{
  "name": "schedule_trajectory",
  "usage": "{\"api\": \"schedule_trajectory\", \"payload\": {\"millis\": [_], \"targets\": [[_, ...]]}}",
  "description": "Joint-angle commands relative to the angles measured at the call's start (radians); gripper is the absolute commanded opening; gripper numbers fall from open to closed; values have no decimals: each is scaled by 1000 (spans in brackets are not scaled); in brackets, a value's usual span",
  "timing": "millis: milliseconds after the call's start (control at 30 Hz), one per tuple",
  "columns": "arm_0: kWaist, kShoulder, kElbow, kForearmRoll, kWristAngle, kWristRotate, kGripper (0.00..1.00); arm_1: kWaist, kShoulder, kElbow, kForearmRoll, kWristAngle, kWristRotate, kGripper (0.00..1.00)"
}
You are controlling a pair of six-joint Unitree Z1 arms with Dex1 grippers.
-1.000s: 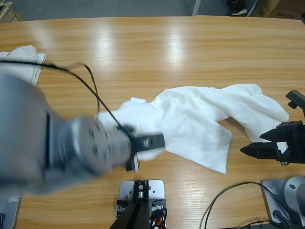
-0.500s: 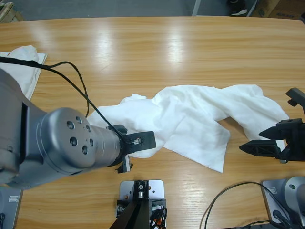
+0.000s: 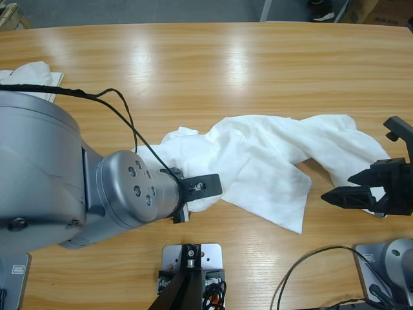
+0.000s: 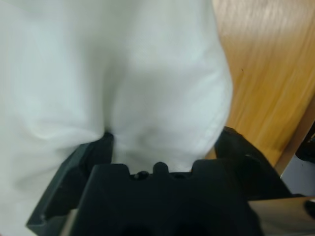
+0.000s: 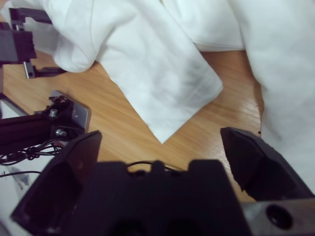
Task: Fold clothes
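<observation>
A crumpled white shirt (image 3: 271,158) lies spread across the middle of the wooden table (image 3: 213,71), running from the left gripper (image 3: 201,188) toward the right gripper (image 3: 348,194). The left gripper sits at the shirt's near-left end; in the left wrist view its two black jaws stand wide apart on either side of a bunched fold of the shirt (image 4: 123,88), and the cloth fills the gap between them, but it is only starting to close and does not yet hold the fabric. The right gripper (image 5: 162,147) holds nothing: its jaws are spread wide, with bare wood and a pointed corner of the shirt (image 5: 167,83) just ahead of them, the cloth's other end lying just beside one jaw. In the high view this gripper hangs just off the shirt's right end. Another white cloth (image 3: 29,81) lies at the table's far-left edge, well apart from both grippers.
</observation>
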Motion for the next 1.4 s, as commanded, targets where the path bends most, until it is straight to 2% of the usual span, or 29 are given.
{"api": "schedule_trajectory", "payload": {"millis": [33, 200, 267, 367, 467, 567, 667, 767, 933, 967, 1000, 1033, 1133, 1267, 1333, 1400], "targets": [[-2, 5, -16, -12, 29, 24, 0, -13, 39, 42, -20, 5, 11, 987], [1, 3, -18, -11, 29, 34, 0, -13, 36, 49, -22, 6, 11, 987], [32, -38, -34, 0, 27, 33, 0, -13, 36, 50, -23, 6, 11, 987], [182, -151, -135, 96, 26, 28, 0, -13, 39, 50, -27, 6, 11, 987], [383, -197, -339, 208, 8, 25, 0, -13, 44, 54, -33, 6, 11, 987], [553, -128, -472, 244, -30, -1, 0, -13, 48, 59, -40, 6, 11, 982], [675, -13, -516, 247, -75, -72, 0, -13, 43, 67, -40, 7, 11, 982], [742, 111, -544, 245, -102, -120, 0, -13, 39, 74, -40, 7, 11, 982], [768, 245, -567, 240, -117, -158, 11, -13, 24, 78, -35, 13, 11, 973], [769, 255, -570, 238, -114, -158, 412, -13, 16, 78, -35, 16, 11, 971], [764, 260, -574, 228, -116, -157, 885, -13, 11, 80, -35, 16, 11, 965], [753, 249, -574, 225, -117, -155, 968, -13, 6, 81, -35, 16, 11, 964], [743, 131, -533, 222, -116, -151, 968, -13, 15, 83, -45, 15, 11, 965], [734, -75, -390, 216, -117, -68, 988, -13, 29, 91, -73, 12, 11, 964], [675, -147, -312, 212, -117, 34, 1000, -12, 30, 91, -76, 10, 11, 964], [569, -192, -224, 201, -115, 99, 1000, -13, 29, 91, -78, 10, 11, 964]]}}
